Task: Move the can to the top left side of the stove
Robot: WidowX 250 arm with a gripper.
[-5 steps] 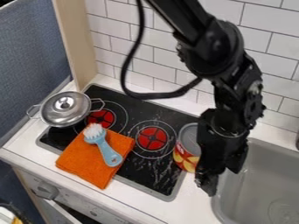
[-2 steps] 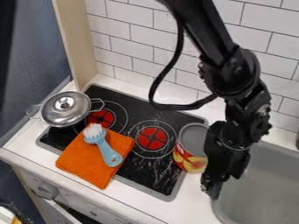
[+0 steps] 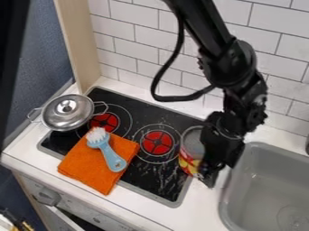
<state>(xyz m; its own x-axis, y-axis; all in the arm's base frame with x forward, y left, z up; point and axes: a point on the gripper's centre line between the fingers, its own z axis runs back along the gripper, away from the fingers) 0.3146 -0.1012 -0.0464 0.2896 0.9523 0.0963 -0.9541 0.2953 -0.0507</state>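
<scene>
Stovetop edge (image 3: 182, 193): can (image 3: 189, 151) beside claw (image 3: 208, 175)

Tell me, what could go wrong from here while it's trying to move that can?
The claw is low beside the can, on its sink side, so a clumsy approach might tip or shove it rather than grip it. The pot overhangs the left edge of the stove, so the can could bump it on arrival. Carried too low, the can might also sweep the brush off the orange cloth.
</scene>
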